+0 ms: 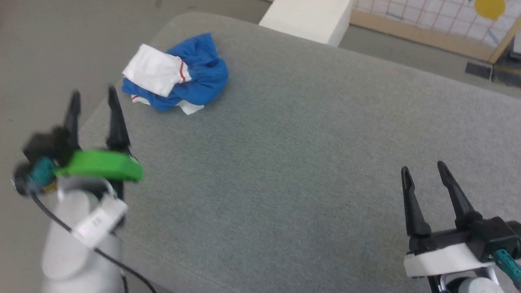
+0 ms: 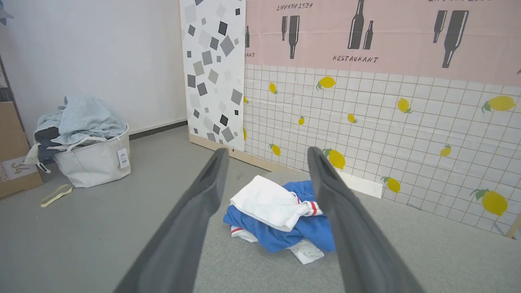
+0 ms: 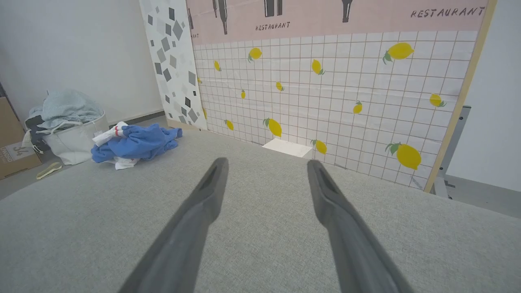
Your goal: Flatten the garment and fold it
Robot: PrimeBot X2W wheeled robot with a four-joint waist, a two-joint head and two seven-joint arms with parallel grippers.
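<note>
Garment (image 1: 203, 73) lies crumpled in a heap near the far left corner of the grey padded table (image 1: 293, 171), just beside the edge, with a white sleeve (image 1: 154, 75) bunched on top of the blue. Left gripper (image 1: 93, 92) hangs near it, fingers spread and empty, lined up on the heap in its wrist view but not touching. Right gripper (image 1: 422, 167) is likewise released and empty, well apart at the near right. Risks as I read them: a pinch into this wad likely catches several layers at once, so the shirt lifts as a lump rather than opening out. A push or drag toward the left could slide it over the edge onto the floor (image 2: 101, 228). With one arm so distant, any two-handed spread looks like a long reach.
</note>
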